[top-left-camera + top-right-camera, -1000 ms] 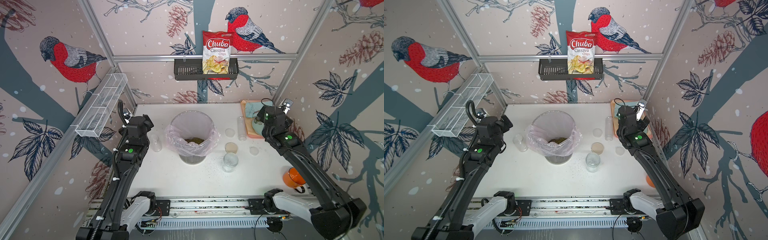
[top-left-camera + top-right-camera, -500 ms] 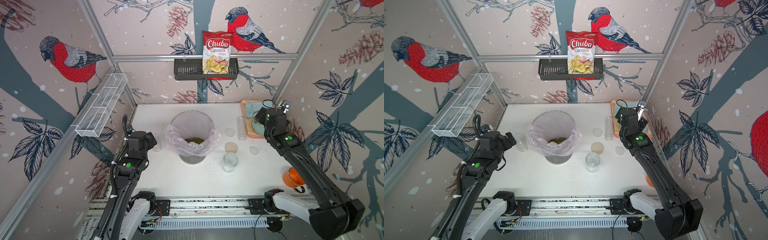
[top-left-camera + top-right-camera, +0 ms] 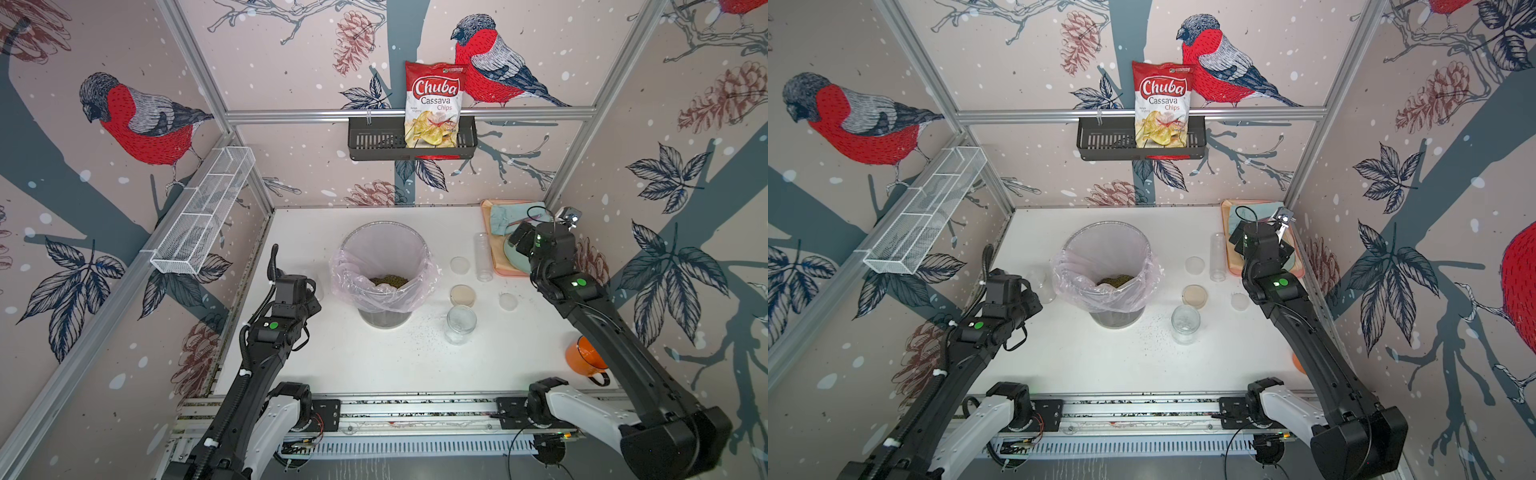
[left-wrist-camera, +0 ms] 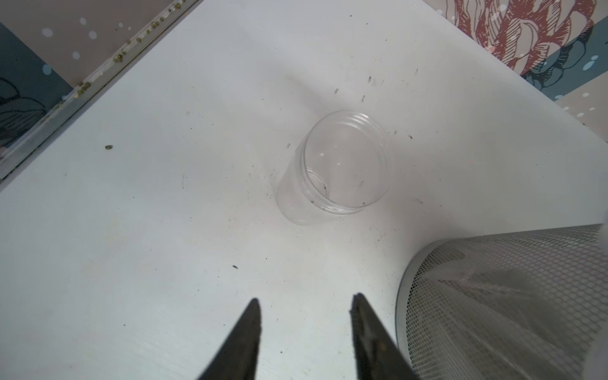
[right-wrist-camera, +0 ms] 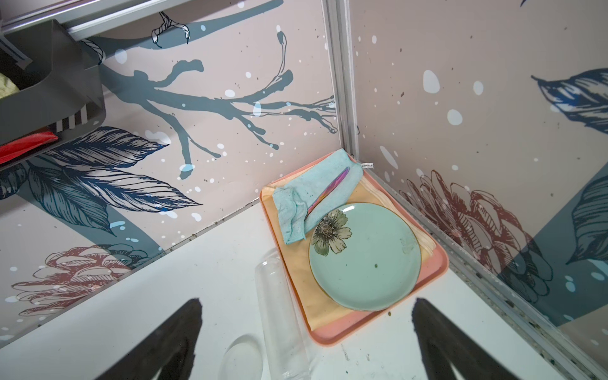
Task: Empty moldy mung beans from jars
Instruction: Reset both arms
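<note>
The mung beans [image 3: 388, 281] lie in the pink-lined mesh bin [image 3: 384, 227] at the table's middle. One short clear jar [image 4: 342, 167] stands empty left of the bin, some way ahead of my left gripper [image 4: 306, 302], whose fingers stand narrowly apart with nothing between them. In both top views the left wrist half hides this jar [image 3: 1044, 284]. A tall tube jar [image 3: 483, 257] lies empty beside the pink tray, under my wide open right gripper [image 5: 307, 301]. The round-shouldered jar [image 3: 460, 324] stands open right of the bin, its cream lid [image 3: 462, 295] just behind it.
Two clear lids [image 3: 459, 264] [image 3: 508, 301] lie near the tube. The pink tray [image 5: 348, 335] in the back right corner carries a teal plate [image 5: 365, 260] and cloth. An orange mug [image 3: 584, 355] sits at the right edge. Loose grains [image 3: 419, 328] dot the table by the bin.
My left arm has come down and toward the table's front, closer to the short jar, and its jaws have narrowed. The right arm has barely moved.
</note>
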{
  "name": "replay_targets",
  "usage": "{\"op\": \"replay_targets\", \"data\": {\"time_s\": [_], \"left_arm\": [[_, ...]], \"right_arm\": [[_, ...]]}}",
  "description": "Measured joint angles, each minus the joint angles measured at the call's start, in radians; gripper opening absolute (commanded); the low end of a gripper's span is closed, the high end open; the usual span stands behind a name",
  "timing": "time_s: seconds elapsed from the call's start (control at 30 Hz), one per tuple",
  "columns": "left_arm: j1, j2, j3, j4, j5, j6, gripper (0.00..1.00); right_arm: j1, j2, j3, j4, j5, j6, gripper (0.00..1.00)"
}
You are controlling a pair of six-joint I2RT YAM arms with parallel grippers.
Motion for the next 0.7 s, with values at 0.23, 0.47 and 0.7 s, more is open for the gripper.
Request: {"op": "replay_targets", "data": {"time_s": [0.23,0.47,0.7], "left_arm": [[0.000,0.052,-0.018,0.041,-0.026,-0.006,0.59],[0.000,0.121,-0.051,0.080,-0.032,-0.035,0.58],[0.000,0.242,-0.103,0.185,-0.011,-0.097,0.55]], "right_arm": [[-0.011,-0.019,-0.021,0.014,-0.002,0.000,0.99],[-0.034,-0.034,-0.029,0.024,-0.010,0.005,1.00],[-0.057,-0.042,-0.036,0.026,-0.032,0.011,0.99]]}}
